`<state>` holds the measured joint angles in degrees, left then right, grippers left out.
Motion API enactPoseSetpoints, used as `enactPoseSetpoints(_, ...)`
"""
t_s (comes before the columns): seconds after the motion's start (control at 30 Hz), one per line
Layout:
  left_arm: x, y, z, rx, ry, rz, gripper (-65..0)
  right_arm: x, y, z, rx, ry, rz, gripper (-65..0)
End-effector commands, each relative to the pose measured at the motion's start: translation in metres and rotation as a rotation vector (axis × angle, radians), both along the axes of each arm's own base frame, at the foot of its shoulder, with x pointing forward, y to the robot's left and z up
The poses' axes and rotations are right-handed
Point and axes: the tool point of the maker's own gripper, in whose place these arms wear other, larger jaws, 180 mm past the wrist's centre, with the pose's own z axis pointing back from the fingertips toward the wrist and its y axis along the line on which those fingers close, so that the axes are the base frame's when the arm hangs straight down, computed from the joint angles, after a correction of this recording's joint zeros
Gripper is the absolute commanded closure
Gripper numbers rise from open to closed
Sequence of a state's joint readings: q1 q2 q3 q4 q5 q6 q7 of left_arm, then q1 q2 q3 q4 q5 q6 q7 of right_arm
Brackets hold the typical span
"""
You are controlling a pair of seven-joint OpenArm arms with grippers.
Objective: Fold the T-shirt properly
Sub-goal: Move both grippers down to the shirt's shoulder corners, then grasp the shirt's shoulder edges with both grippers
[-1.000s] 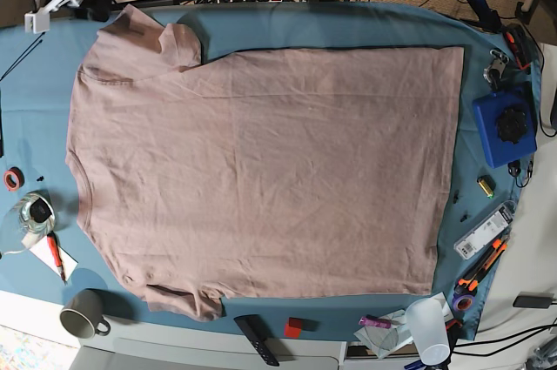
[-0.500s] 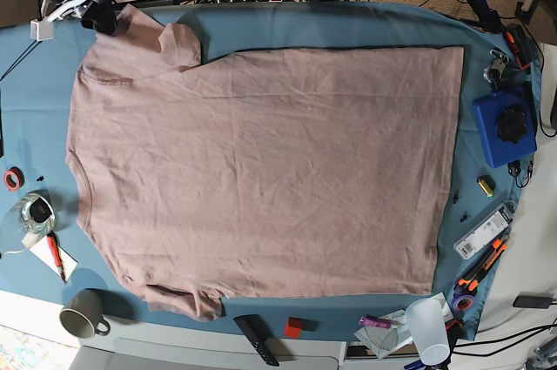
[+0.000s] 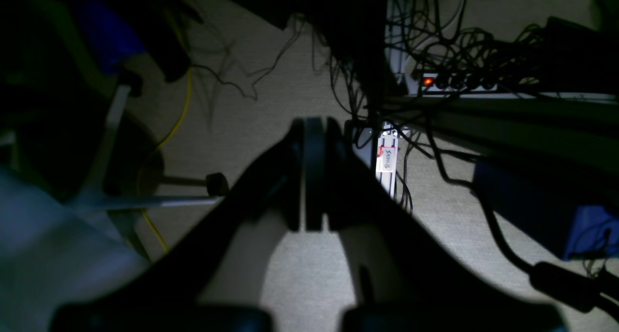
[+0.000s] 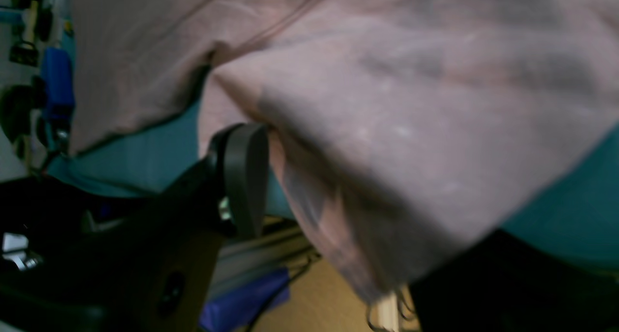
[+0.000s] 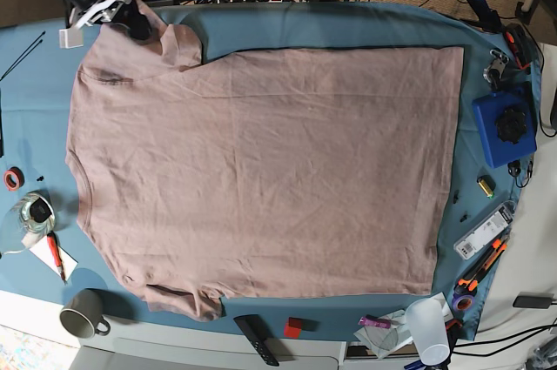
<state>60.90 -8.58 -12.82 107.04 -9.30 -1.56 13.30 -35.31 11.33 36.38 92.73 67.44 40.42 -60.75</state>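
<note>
1. One T-shirt (image 5: pixel 261 170) lay spread flat over the teal cloth (image 5: pixel 348 26) on the counter, collar to the left, hem to the right, one sleeve at the far left corner and one at the near left.
2. The right hand (image 5: pixel 130 20) hovered at the far sleeve (image 4: pixel 387 128) with its jaws wide, one finger (image 4: pixel 244 177) beside the sleeve's edge, nothing pinched yet.
3. The left hand (image 3: pixel 309 177) was pressed shut, empty, and pointed at the floor off the counter; it was out of the base view.
4. To do this step well, the right hand should probably straddle the sleeve's edge and catch both layers of fabric before closing, low enough not to drag the shirt body out of line.
5. Count: one shirt, two sleeves, two hands, one grey mug (image 5: pixel 84 313) and one clear cup (image 5: pixel 428 328) at the near edge.
</note>
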Motion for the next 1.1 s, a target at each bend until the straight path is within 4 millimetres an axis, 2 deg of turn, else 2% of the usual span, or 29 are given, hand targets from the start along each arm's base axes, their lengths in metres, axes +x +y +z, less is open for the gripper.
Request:
enactPoseSetpoints(0.0, 0.0, 0.001, 0.005, 0.006, -0.014, -0.003, 0.0, -0.015, 0.0, -0.011, -0.034, 0.077, 0.031, -29.2)
enactPoseSetpoints(0.13, 0.015, -0.001, 0.017, 0.005, -0.062, -0.012, 0.0, -0.015, -0.001, -0.011, -0.034, 0.077, 0.032, -29.2)
enactPoseSetpoints(0.17, 0.022, -0.003, 0.024, 0.004, -0.087, -0.016, 0.0, -0.015, 0.0, -0.011, -0.034, 0.079, 0.033, -29.2)
enactPoseSetpoints(0.27, 0.047, -0.008, 0.047, 0.003, -0.173, -0.031, -5.5, -0.015, 0.0, -0.011, -0.034, 0.079, 0.033, -29.2)
enactPoseSetpoints(0.37, 0.069, -0.007, 0.072, 0.022, -0.259, -0.02, -5.5, -0.015, 0.0, -0.011, -0.034, 0.079, 0.033, -29.2)
enactPoseSetpoints(0.43, 0.08, -0.006, 0.081, 0.03, -0.293, -0.009, -5.5, -0.015, 0.0, -0.011, -0.034, 0.079, 0.033, -29.2)
enactPoseSetpoints(0.57, 0.098, -0.014, 0.081, -0.064, -0.312, 0.052, -5.5, -0.015, 0.0, -0.011, -0.034, 0.079, 0.033, -29.2)
enactPoseSetpoints(0.8, 0.134, -0.016, 0.1, -0.079, -0.468, 0.085, -5.5, -0.016, 0.0, -0.011, -0.034, 0.082, 0.035, -29.2)
enactPoseSetpoints(0.93, 0.14, -0.003, 0.091, -0.041, -0.41, 0.155, -5.9, -0.017, -0.001, -0.013, -0.043, 0.09, 0.039, -29.2)
enactPoseSetpoints(1.0, 0.143, 0.0, 0.087, -0.036, -0.385, 0.178, -12.7, -0.018, -0.001, -0.014, -0.051, 0.098, 0.042, -29.2)
enactPoseSetpoints(1.07, 0.149, 0.0, 0.089, -0.039, -0.393, 0.176, -24.8, -0.019, -0.002, -0.014, -0.053, 0.099, 0.043, -29.2)
